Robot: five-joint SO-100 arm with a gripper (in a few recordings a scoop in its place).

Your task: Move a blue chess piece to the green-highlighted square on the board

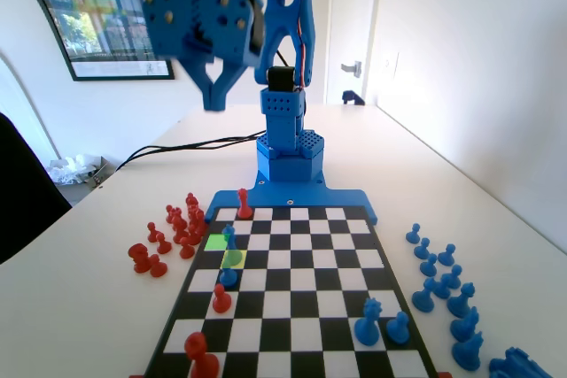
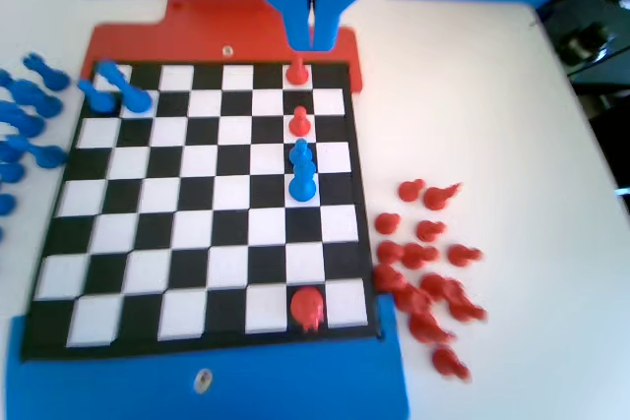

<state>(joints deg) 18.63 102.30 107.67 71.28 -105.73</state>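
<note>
High above the black-and-white chequered board (image 1: 292, 289), the blue two-finger gripper (image 1: 215, 99) hangs empty, jaws narrow; the slim blue plastic chess piece (image 1: 229, 238) stands beside the bright green-highlighted square (image 1: 215, 242).

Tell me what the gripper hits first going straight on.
Likely the red piece right under the gripper in the wrist view, or the board beside it; depth is unclear.

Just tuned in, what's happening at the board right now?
The blue arm's gripper hangs high above the board, holding nothing; in the wrist view its jaws look closed together. The blue chess piece stands in the left column of the fixed view, at the border of the green-highlighted square and the yellow one, with a blue pawn just in front. Captured red pieces lie beside the board.
</note>
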